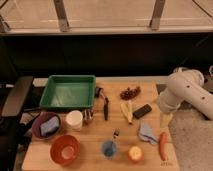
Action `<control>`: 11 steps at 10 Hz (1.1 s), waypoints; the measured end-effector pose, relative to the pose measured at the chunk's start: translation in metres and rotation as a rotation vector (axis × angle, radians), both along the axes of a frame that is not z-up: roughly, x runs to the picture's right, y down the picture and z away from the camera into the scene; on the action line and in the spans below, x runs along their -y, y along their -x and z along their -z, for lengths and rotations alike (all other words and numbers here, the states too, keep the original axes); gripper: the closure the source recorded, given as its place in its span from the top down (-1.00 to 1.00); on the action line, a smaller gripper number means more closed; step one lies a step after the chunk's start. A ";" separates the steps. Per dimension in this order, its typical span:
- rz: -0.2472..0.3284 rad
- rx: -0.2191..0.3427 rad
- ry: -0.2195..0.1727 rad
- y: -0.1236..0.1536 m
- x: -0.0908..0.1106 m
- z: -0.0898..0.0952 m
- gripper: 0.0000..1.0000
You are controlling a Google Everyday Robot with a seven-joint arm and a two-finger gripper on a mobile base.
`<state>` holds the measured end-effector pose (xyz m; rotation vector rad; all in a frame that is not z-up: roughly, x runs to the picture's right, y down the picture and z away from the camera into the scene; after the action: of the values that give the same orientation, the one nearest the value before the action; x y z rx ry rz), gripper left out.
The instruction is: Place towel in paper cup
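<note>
A small blue-grey towel (147,133) lies crumpled on the wooden table (95,135), right of the middle. The white paper cup (74,120) stands upright to the left, just in front of the green tray (67,92). My white arm (185,95) reaches in from the right. My gripper (165,119) hangs over the table's right edge, just above and to the right of the towel, apart from it. It holds nothing that I can see.
A purple bowl with a blue sponge (46,125), an orange bowl (65,149), a blue cup (109,148), an orange fruit (135,154) and a red-orange carrot-like thing (162,145) line the front. A banana (127,111), a black block (142,111), grapes (130,92) and a black utensil (106,107) lie mid-table.
</note>
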<state>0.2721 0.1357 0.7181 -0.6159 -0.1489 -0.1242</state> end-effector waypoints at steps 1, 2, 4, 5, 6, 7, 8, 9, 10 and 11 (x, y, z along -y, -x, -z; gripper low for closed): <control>0.000 0.000 0.000 0.000 0.000 0.000 0.48; 0.000 0.000 0.000 0.000 0.000 0.000 0.48; 0.000 0.000 0.000 0.000 0.000 0.000 0.48; 0.000 0.000 0.000 0.000 0.000 0.000 0.48; 0.000 0.000 0.000 0.000 0.000 0.000 0.48; 0.000 0.000 0.000 0.000 0.000 0.000 0.48; 0.000 0.000 0.000 0.000 0.000 0.000 0.48; 0.001 0.004 0.000 0.000 0.000 0.000 0.48; 0.006 0.021 -0.001 0.002 0.001 0.000 0.48; 0.033 0.056 0.004 0.008 -0.002 0.003 0.48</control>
<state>0.2644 0.1375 0.7154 -0.6194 -0.1935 -0.1737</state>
